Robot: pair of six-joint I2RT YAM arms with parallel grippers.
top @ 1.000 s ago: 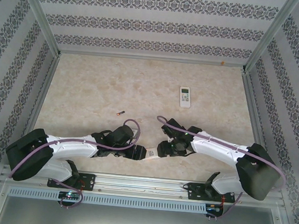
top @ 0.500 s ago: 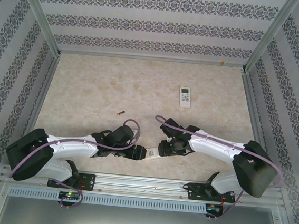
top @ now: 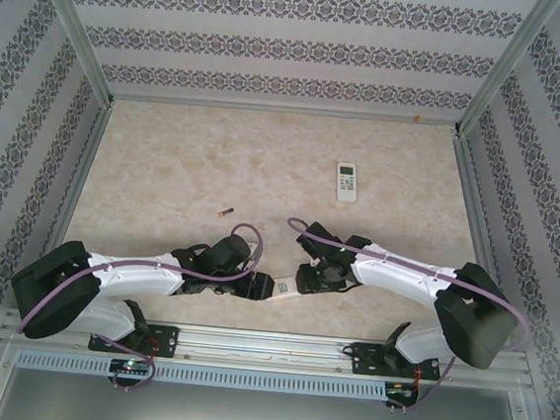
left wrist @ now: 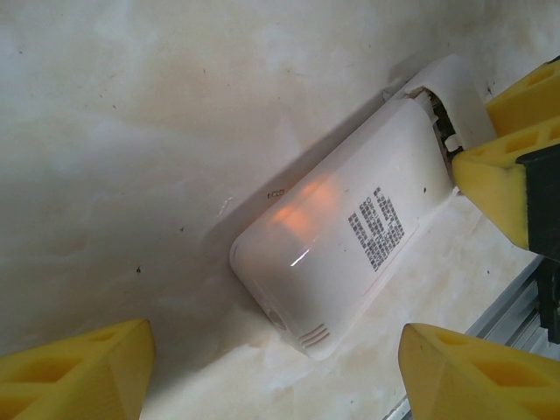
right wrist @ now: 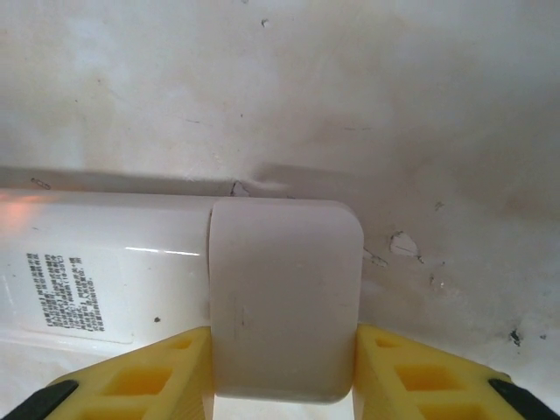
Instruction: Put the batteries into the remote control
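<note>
White remote (left wrist: 341,236) lies face-down (battery cover (right wrist: 284,289) pinched by right gripper (right wrist: 284,378)); left gripper (left wrist: 276,354) gapes wide.

top external: high, on the near side of remote (top: 279,287), tilted down, distant.
left wrist: close above remote (left wrist: 346,236), facing down.
right wrist: closest, at end of remote (right wrist: 105,271).
shared: remote, all three views.

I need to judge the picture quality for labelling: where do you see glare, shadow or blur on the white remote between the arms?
Left wrist view: an orange glow and a thin white glare streak on the remote, a shadow along its upper-left edge, the yellow fingers blurred. Right wrist view: the cover is sharp and evenly lit, the label soft. Top view: even light, the remote small.
</note>
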